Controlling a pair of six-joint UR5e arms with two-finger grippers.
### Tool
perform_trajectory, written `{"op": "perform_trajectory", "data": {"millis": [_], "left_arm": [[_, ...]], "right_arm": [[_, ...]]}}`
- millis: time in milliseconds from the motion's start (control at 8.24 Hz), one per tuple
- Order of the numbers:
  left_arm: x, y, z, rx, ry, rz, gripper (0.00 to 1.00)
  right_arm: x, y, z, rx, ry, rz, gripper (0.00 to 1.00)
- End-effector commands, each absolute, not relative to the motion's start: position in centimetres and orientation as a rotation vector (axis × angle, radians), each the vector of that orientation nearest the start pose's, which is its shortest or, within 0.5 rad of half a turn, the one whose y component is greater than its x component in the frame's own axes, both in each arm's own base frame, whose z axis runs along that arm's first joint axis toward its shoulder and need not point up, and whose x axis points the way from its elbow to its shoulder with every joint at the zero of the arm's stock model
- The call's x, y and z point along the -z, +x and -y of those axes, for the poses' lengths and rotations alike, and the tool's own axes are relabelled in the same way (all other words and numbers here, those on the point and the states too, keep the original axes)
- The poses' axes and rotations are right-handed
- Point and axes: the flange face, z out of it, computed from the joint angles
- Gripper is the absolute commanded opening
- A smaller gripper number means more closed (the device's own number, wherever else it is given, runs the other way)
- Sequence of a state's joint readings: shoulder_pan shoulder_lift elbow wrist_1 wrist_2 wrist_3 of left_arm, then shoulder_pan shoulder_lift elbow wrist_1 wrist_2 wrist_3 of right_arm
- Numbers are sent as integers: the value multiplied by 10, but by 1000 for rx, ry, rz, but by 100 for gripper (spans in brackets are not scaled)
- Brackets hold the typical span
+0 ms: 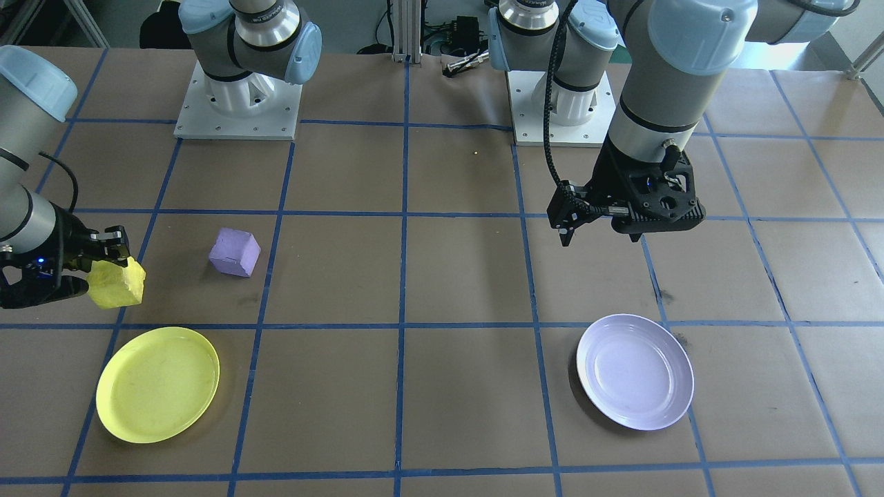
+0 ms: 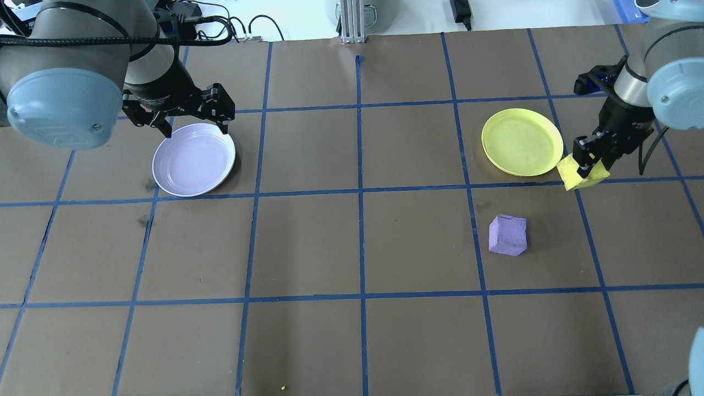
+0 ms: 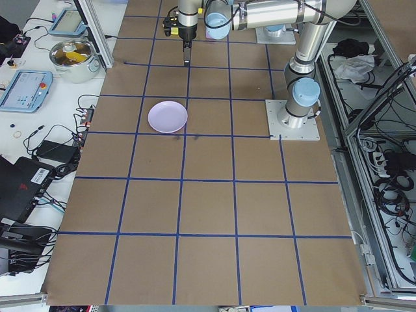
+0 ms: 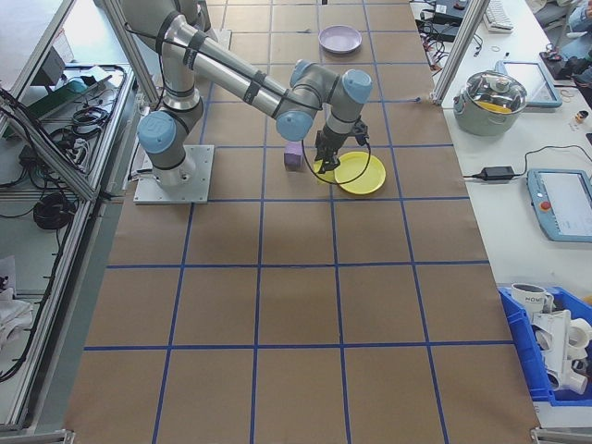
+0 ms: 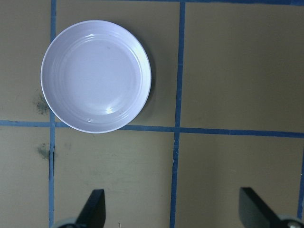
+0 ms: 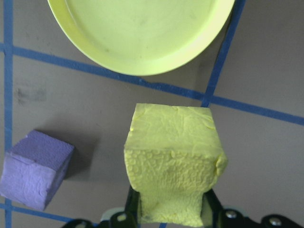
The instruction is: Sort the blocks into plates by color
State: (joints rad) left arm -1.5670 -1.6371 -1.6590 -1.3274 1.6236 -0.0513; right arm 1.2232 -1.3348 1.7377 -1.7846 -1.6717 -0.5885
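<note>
Yellow block [image 2: 583, 175] is clamped in the right end effector [image 2: 589, 160], raised just beside the yellow plate's [image 2: 521, 141] right edge. The purple block [image 2: 508, 235] sits on the brown surface [image 2: 352, 247] nearer the robot. The left end effector [image 2: 192, 125] hangs wide open, holding nothing, over bare table beside the lavender plate.
</note>
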Motion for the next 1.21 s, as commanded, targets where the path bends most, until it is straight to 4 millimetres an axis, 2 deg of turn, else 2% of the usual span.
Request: {"op": "perform_trajectory", "data": {"millis": [0, 121, 243, 364, 486, 607, 729, 850, 971, 1093], "left_arm": [[-438, -126, 524, 146, -91, -3087, 100], [-437, -126, 523, 142, -89, -3087, 100], [-438, -126, 524, 146, -89, -3087, 100], [-438, -126, 524, 146, -89, -3087, 100], [-438, -126, 524, 146, -89, -3087, 100], [-438, -126, 524, 146, -89, -3087, 100], [-438, -125, 524, 146, -91, -3087, 100], [-438, -126, 524, 146, -89, -3087, 100], [-437, -126, 524, 144, -89, -3087, 100], [-437, -126, 524, 144, -89, -3087, 100]], "right_arm": [[-330, -47, 621, -195, -276, -3071, 0], [-327, -26, 648, -199, -161, -3098, 1], [-309, -10, 663, -236, -81, -3107, 1], [-283, -9, 673, -275, -74, -3092, 1], [-273, -12, 680, -264, -74, -3106, 2], [-255, -13, 685, -286, -72, -3104, 11], [-248, -15, 687, -303, -70, -3103, 25], [-243, -16, 684, -329, -74, -3119, 50], [-240, -16, 680, -351, -64, -3122, 100], [-244, -18, 678, -368, -78, -3139, 100]]}}
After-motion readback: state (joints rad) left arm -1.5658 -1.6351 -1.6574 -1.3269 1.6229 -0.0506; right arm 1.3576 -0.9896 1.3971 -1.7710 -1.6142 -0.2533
